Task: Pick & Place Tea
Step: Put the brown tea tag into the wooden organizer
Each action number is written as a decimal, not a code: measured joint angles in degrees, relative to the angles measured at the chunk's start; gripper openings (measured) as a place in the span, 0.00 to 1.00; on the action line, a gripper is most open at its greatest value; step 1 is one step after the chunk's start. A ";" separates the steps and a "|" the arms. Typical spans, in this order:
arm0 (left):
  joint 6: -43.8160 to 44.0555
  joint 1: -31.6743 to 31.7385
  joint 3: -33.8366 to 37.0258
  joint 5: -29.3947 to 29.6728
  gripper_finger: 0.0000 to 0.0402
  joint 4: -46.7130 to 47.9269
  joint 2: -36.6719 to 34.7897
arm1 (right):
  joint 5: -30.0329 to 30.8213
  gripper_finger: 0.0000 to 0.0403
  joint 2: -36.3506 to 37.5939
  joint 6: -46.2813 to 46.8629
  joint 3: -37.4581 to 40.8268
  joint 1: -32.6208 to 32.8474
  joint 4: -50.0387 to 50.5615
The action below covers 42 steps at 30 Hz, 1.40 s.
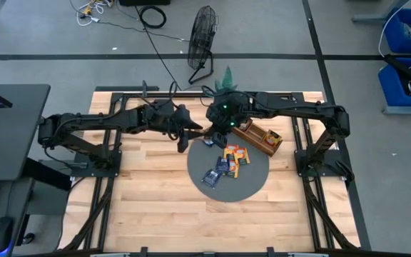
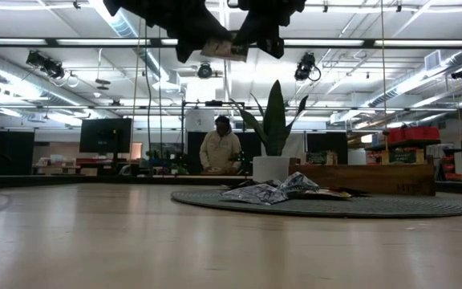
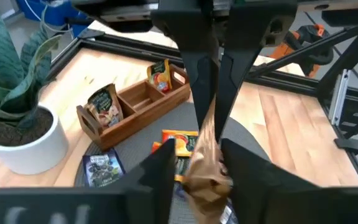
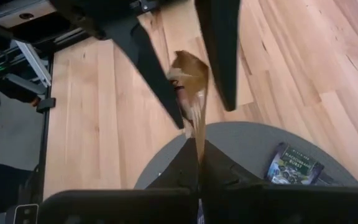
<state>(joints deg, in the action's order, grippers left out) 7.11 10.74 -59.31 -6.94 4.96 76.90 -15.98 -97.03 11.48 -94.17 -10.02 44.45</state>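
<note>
The brown sachet point(image 3: 205, 168) hangs in the air between my two hands, well clear of the counter point(image 1: 148, 200), over the back left rim of the round grey mat point(image 1: 252, 187) and not far from the counter's back edge. My right hand point(image 4: 199, 146) has it: the fingers are pressed together on one edge of the packet, pinching it flat. My left hand point(image 3: 197, 155) faces it from the other side, with its two fingers standing apart and the free end of the sachet lying in the gap between them. I cannot tell whether either left finger is touching the paper.

Below, the loose sachets point(image 1: 225, 165) lie in a small heap on the mat, dark blue ones mixed with orange-yellow ones, some overlapping. One dark blue sachet point(image 3: 100, 169) lies apart from the heap, close to the plant.

The wooden tray point(image 1: 259, 135) sits at the mat's back right rim, slanted toward the counter's right edge. A green packet point(image 3: 104, 106) stands in one end compartment, and an orange one point(image 3: 160, 76) stands farther along.

The plant point(image 3: 23, 137), in a white pot, stands near the middle of the counter's back edge, just beside the tray's end.
</note>
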 joint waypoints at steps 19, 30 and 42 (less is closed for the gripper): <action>-0.81 -0.11 -0.04 0.25 0.03 -0.47 -1.08 | -1.22 0.28 4.80 -0.85 0.09 -0.37 1.00; -0.48 0.07 0.07 4.46 0.03 -18.15 -4.22 | 2.58 0.55 14.73 2.72 0.07 -2.56 -10.57; -0.26 0.09 0.00 5.05 0.03 -31.61 -4.31 | 4.02 0.52 16.16 6.52 0.07 -3.07 -14.02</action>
<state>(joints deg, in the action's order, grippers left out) 6.85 10.83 -59.31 -1.89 -26.66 72.60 -11.97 -80.88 17.99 -94.11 -13.09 30.43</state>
